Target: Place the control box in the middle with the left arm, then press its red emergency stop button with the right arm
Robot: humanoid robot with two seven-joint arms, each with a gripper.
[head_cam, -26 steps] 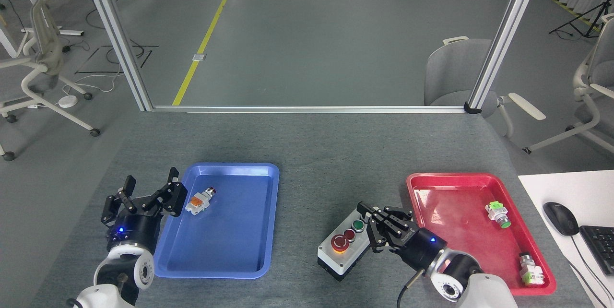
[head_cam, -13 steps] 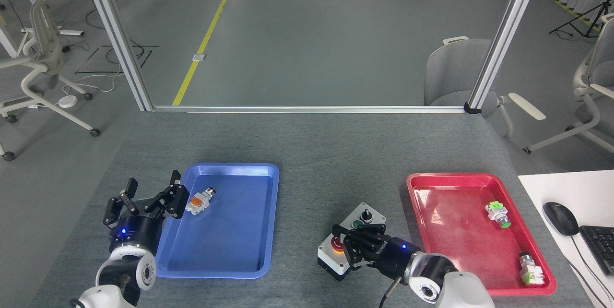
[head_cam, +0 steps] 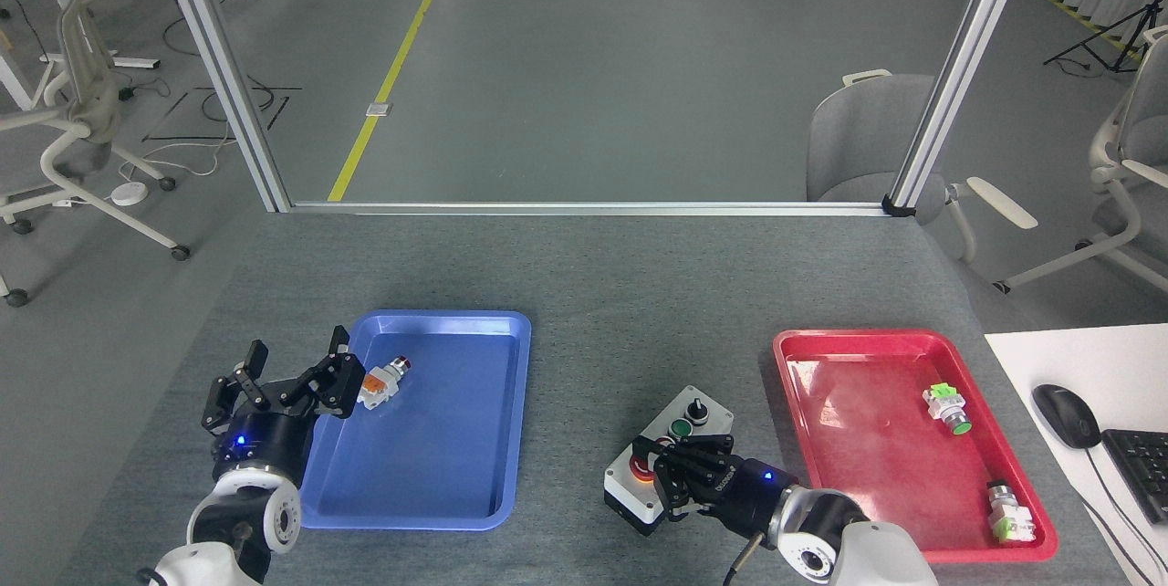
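The control box [head_cam: 668, 456] sits on the grey table cloth [head_cam: 620, 294] between the blue tray [head_cam: 511, 422] and the red tray [head_cam: 794, 413], toward the near edge, so placement appears done. The step in hand is judged to be the press. The right gripper [head_cam: 659, 472] lies over the box's near end, its fingers drawn together and covering most of the red emergency stop button [head_cam: 641, 469]; contact cannot be confirmed. The left gripper [head_cam: 292, 374] hangs with fingers spread at the blue tray's left rim, close to a loose orange-and-white push-button [head_cam: 381, 382]. The next move calls for a straight downward push without sliding the box.
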